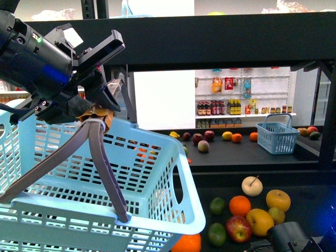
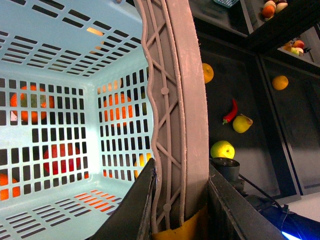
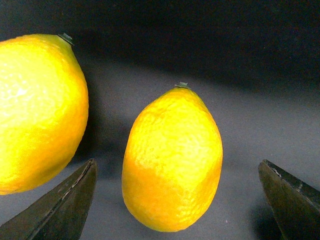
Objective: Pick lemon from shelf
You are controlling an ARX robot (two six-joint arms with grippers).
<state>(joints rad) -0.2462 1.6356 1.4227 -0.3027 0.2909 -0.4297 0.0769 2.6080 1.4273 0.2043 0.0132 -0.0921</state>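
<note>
In the right wrist view a bright yellow lemon (image 3: 172, 160) stands on the dark tray of the shelf (image 3: 260, 115). It sits between the wide-apart fingers (image 3: 65, 205) of my open right gripper (image 3: 177, 164), touching neither. A second lemon (image 3: 35, 110) lies close beside it, outside the jaws. In the front view, yellow fruits (image 1: 260, 220) lie on the black shelf (image 1: 220, 37), just beyond my right arm (image 1: 287, 237). My left gripper (image 1: 97, 113) is shut on the grey basket handle (image 2: 175, 100) and holds up the light blue basket (image 1: 105, 173).
Oranges (image 1: 240, 205), a red apple (image 1: 239, 229), green fruits (image 1: 217, 205) and a pale stemmed apple (image 1: 252, 186) share the lower tray. A small blue basket (image 1: 277, 135) and more fruit sit on the tray behind. White shelves with bottles (image 1: 241, 100) stand at the back.
</note>
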